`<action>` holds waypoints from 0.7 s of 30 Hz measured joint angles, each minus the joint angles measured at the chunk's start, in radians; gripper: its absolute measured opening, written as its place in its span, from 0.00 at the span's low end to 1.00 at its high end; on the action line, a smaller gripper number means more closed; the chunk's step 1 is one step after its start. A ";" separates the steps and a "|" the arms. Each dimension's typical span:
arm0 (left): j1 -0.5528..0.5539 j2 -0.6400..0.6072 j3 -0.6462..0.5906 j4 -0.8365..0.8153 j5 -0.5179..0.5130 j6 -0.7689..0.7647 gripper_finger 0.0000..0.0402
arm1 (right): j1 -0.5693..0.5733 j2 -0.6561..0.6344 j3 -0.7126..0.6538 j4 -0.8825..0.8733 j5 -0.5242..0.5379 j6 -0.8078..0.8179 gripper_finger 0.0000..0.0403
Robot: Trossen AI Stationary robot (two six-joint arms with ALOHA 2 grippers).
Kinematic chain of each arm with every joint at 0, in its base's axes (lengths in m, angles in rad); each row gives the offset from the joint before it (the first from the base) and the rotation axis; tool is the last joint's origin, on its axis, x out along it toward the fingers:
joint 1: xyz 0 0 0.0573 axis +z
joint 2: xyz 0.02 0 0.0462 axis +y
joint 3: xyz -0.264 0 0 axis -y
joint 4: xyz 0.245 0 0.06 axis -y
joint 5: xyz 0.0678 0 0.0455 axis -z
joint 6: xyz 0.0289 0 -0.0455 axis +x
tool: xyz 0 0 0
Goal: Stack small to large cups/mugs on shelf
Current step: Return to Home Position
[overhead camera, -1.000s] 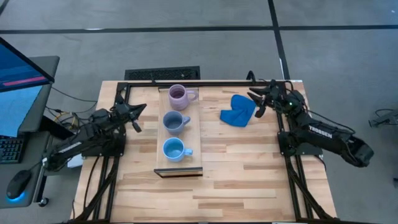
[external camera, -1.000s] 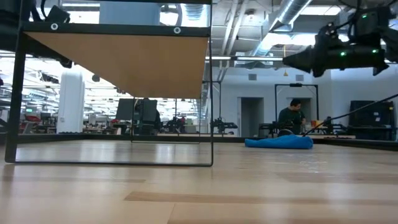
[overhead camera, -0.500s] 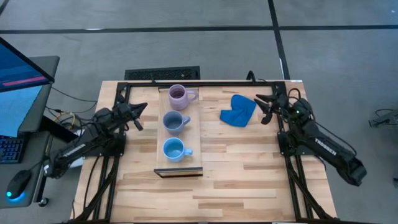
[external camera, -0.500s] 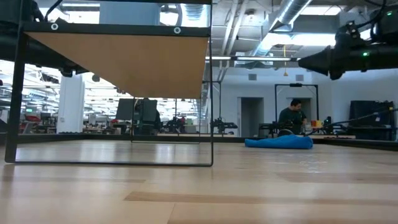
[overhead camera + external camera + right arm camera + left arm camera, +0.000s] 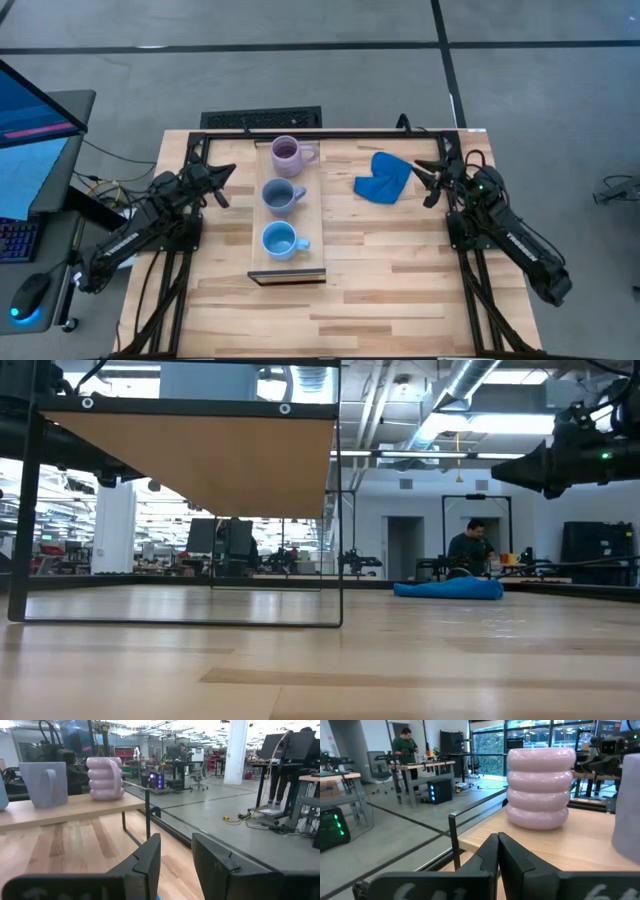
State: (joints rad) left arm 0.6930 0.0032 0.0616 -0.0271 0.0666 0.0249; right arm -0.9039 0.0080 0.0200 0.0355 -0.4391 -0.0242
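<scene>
Three mugs stand on their bases in a row on the light-wood shelf (image 5: 310, 215), which is raised on a dark frame above the table. The lilac mug (image 5: 289, 152) is farthest, the slate-blue mug (image 5: 279, 195) is in the middle, and the sky-blue mug (image 5: 277, 240) is nearest. My left gripper (image 5: 222, 186) is shut and empty, left of the shelf, facing the lilac mug (image 5: 538, 787). My right gripper (image 5: 428, 182) is open and empty near the table's right edge, right of the blue cloth. Its wrist view shows the lilac mug (image 5: 105, 777) and the slate-blue mug (image 5: 44, 782) far off.
A bright blue cloth (image 5: 383, 178) lies crumpled on the table between the shelf and my right gripper. It also shows in the low view (image 5: 450, 589). The shelf's underside (image 5: 200, 460) and its thin frame legs stand at the left of the low view. A person stands far off in the room.
My right gripper has drawn back from the blue cloth toward the table's right edge and a little toward the near edge, while its arm has swung toward the near right. The mugs and the cloth have stayed put.
</scene>
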 joint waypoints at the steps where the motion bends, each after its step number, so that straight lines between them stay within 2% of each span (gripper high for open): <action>1: 0.002 0.000 0.000 0.000 0.000 -0.004 0.00 | 0.000 -0.002 0.000 -0.006 0.000 0.000 0.33; 5: 0.005 -0.002 -0.052 0.079 -0.001 0.010 0.00 | 0.000 -0.007 0.000 -0.005 0.002 -0.001 0.33; 21: 0.011 0.000 -0.052 0.068 -0.027 0.036 0.00 | 0.000 -0.006 0.000 -0.007 -0.004 -0.001 0.33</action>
State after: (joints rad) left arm 0.7045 0.0036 0.0093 0.0410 0.0392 0.0610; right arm -0.9039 0.0017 0.0204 0.0284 -0.4431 -0.0250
